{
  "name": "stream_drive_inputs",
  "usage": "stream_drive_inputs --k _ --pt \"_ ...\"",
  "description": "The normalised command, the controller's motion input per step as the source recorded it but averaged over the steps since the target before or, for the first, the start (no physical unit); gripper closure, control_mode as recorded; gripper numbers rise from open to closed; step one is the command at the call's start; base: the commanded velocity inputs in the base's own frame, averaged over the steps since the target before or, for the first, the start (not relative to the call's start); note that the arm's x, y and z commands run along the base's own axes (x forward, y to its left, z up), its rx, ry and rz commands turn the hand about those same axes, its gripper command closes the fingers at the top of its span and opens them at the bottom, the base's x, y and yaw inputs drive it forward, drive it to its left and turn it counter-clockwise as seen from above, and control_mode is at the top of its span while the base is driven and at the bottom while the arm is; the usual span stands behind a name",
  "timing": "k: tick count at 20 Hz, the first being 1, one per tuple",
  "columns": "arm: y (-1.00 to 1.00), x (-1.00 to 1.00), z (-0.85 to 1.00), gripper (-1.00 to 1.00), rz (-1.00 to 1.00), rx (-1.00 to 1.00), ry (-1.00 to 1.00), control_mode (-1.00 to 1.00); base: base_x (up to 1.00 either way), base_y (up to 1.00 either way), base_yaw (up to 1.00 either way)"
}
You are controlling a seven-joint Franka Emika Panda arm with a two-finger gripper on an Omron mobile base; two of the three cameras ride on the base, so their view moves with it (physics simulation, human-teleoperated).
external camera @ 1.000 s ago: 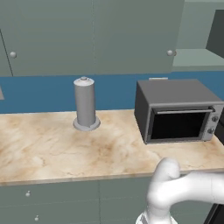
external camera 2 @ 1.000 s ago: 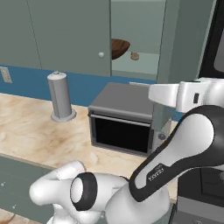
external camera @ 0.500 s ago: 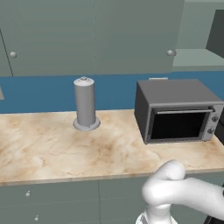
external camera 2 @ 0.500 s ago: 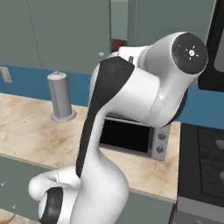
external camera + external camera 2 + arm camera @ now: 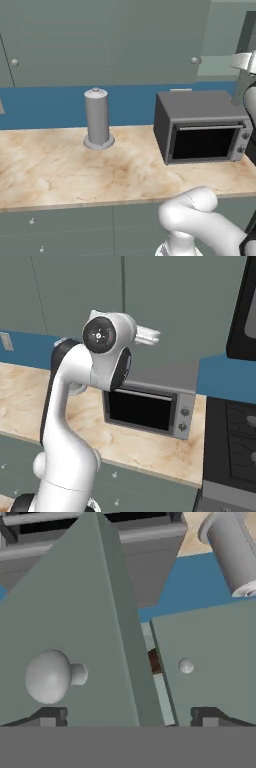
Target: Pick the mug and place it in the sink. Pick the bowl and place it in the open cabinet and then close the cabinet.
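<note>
One bowl (image 5: 154, 661) — two knobs (image 5: 49, 676)

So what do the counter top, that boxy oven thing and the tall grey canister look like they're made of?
The counter top looks like polished marble or a stone laminate: beige with brown veining. The microwave looks like matt dark grey painted metal, with a glossy black window that is probably glass. The canister looks like dull brushed metal, though plain grey plastic is possible.

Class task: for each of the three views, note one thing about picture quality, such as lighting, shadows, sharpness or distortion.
Left base view: even, flat lighting; the grey canister casts only a faint shadow on the counter. Right base view: sharp, no glare on the microwave window. Hand view: rolled nearly upside down, the near cabinet door and its knob look oversized.
</note>
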Motion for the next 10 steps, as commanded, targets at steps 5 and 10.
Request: stream_drive_inputs --k 5,10 --pt "0.0 1.0 0.01 -1.0 -0.23 0.02 0.0 -1.0 0.0 0.0 0.0" --pt "0.0 1.0 0.09 -1.0 -0.21 0.01 0.04 -1.0 0.0 0.0 0.0"
